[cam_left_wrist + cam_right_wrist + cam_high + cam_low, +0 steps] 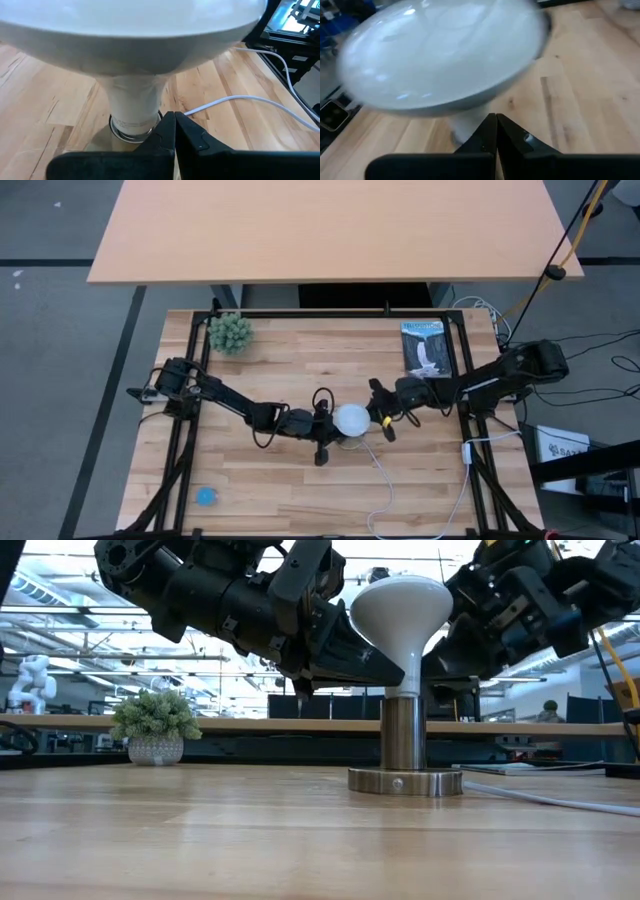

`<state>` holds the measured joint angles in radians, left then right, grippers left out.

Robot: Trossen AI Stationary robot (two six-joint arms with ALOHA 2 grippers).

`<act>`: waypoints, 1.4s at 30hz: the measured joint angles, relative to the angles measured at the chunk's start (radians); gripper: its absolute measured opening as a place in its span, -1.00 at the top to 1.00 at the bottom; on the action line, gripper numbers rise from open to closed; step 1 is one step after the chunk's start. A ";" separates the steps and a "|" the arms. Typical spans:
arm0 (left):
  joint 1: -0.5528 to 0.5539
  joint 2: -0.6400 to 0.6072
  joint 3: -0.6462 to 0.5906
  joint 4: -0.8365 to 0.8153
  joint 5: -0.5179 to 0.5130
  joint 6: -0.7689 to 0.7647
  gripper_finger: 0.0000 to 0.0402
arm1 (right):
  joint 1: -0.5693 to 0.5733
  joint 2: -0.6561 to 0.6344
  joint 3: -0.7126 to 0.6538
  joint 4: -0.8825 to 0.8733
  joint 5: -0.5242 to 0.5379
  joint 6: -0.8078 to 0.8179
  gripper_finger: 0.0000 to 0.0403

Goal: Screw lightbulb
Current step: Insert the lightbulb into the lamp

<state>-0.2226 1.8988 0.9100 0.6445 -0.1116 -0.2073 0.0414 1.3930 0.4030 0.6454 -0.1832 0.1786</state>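
floor [60,380]: grey | second table [320,230]: tan | ceiling lights [60,600]: bright

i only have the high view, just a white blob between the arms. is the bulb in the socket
Observer: Yes, the lightbulb stands upright in the metal socket.
Operator: left claw holding it
Observer: No. The left claw is shut, its tips near the bulb's neck.
Operator: and the right
Observer: The right claw is shut too, beside the neck under the dome.
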 joint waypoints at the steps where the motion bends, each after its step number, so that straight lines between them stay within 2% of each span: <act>1: 0.000 0.000 0.000 0.000 0.000 0.000 1.00 | 0.010 0.000 0.000 -0.003 0.006 0.000 1.00; 4: 0.000 0.000 0.000 0.000 0.000 0.000 1.00 | 0.031 0.000 0.000 -0.006 0.032 0.000 1.00; 21: 0.000 0.000 0.001 -0.032 0.001 -0.023 1.00 | 0.112 0.000 0.000 -0.077 0.027 0.037 1.00; 26: 0.000 0.000 0.001 -0.032 0.019 -0.025 1.00 | 0.109 -0.001 0.000 -0.120 0.186 0.049 1.00; 31: 0.000 0.000 0.001 -0.031 0.022 -0.027 1.00 | 0.110 -0.001 0.000 -0.051 0.264 0.043 1.00; 42: 0.006 0.000 0.001 -0.033 0.025 -0.027 1.00 | 0.111 -0.001 0.000 -0.039 0.043 0.036 1.00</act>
<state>-0.2165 1.8992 0.9108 0.6114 -0.0865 -0.2340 0.1528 1.3918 0.4030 0.6064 -0.1403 0.2150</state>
